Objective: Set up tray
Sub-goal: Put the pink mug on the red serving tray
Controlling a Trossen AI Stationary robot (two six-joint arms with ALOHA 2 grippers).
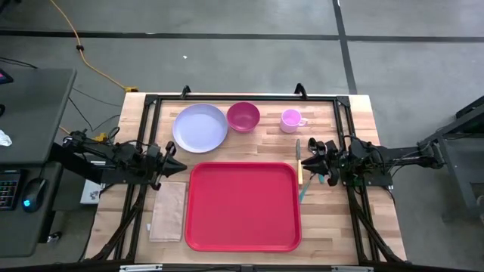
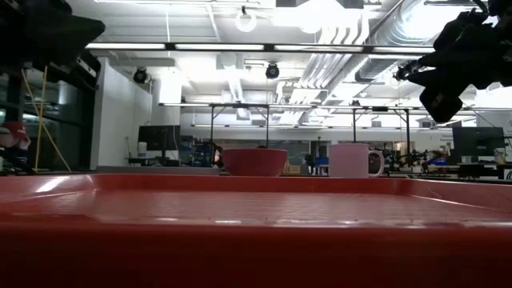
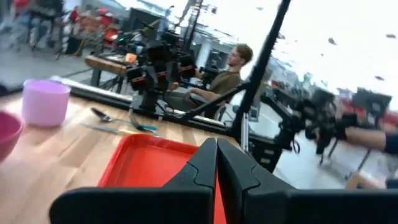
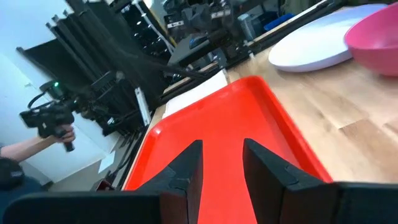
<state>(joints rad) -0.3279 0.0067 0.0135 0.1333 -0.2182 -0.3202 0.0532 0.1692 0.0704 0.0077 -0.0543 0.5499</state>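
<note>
Between the two grippers lies the red tray (image 1: 243,205), bare. The left gripper (image 1: 178,165), fingers closed on nothing, and the right gripper (image 1: 305,161), fingers parted and empty, hover at its far corners. Loading seems unstarted; next, probably, a reach for the lavender plate (image 1: 200,127).

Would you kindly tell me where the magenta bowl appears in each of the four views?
High view: magenta bowl at the table's far side, between lavender plate and pink mug.
Low view: bowl beyond the tray's far rim, centre.
Left wrist view: only its edge, at the picture's left border.
Right wrist view: upper right corner.
Shared landmark: the red tray.
</note>
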